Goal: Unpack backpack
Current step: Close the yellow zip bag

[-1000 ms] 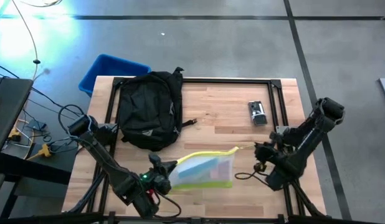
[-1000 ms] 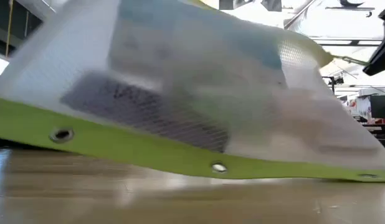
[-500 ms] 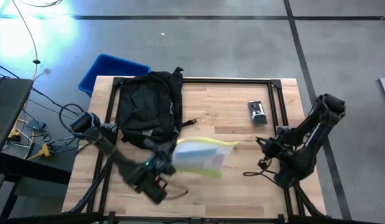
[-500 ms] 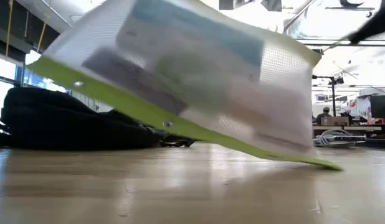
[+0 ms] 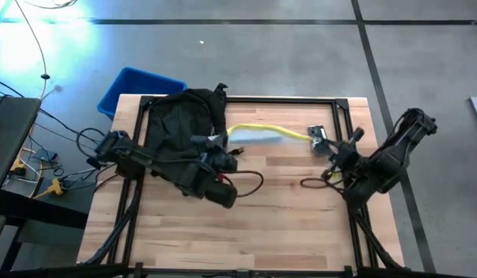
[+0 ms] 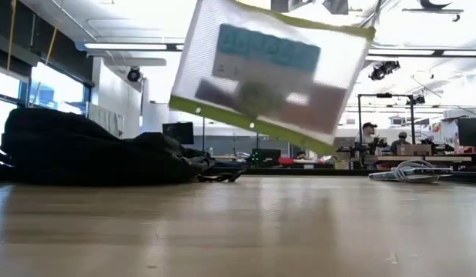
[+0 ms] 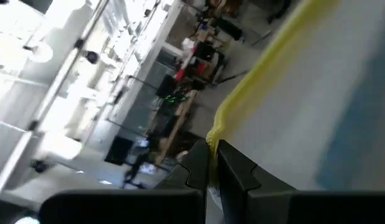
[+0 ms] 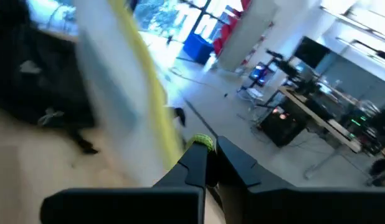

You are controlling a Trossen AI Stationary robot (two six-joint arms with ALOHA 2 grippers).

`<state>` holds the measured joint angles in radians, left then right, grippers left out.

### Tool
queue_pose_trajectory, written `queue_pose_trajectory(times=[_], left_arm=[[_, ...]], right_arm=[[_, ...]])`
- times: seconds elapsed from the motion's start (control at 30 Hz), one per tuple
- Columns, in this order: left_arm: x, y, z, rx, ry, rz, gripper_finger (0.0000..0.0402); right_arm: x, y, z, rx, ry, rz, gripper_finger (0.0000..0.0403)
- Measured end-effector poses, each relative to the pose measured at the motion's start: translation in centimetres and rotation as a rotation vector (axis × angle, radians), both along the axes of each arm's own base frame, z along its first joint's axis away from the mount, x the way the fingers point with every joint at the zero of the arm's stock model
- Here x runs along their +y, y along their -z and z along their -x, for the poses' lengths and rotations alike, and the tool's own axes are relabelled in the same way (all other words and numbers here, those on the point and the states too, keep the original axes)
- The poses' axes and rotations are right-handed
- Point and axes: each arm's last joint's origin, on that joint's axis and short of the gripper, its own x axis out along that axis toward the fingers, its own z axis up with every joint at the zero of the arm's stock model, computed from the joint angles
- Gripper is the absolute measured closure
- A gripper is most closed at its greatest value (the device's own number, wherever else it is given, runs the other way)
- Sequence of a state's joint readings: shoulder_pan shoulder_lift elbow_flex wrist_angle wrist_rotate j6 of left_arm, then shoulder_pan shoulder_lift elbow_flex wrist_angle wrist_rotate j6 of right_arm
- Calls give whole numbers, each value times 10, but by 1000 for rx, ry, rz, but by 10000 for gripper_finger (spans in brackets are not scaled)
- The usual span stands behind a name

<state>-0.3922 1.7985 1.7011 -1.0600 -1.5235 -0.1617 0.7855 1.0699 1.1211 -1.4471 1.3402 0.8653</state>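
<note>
While the blue bin point(image 5: 134, 83) stands off the table's far left corner, the backpack point(image 5: 180, 127) is seen lying on the wooden table point(image 5: 246, 224) at its far left, slumped flat. The left gripper point(image 5: 223, 150) is positioned beside the backpack, its fingers point(image 7: 233, 171) pinched on the yellow edge of the clear pouch point(image 6: 273, 73). The pouch is held clear of the tabletop, stretched between both arms. The right gripper point(image 5: 331, 150) is clamped on the pouch's opposite corner, apparently just beside a small grey device point(image 5: 319, 139), though that item is partly hidden.
</note>
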Motion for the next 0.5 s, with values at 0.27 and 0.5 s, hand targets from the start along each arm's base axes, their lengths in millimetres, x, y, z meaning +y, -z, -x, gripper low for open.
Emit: queue_pose_trajectory(times=[0.27, 0.5], left_arm=[[-72, 63, -16, 28, 480, 554, 401], [-97, 157, -31, 33, 589, 663, 389]], right_arm=[[50, 73, -14, 275, -243, -202, 403], [73, 160, -11, 462, -295, -540, 367]])
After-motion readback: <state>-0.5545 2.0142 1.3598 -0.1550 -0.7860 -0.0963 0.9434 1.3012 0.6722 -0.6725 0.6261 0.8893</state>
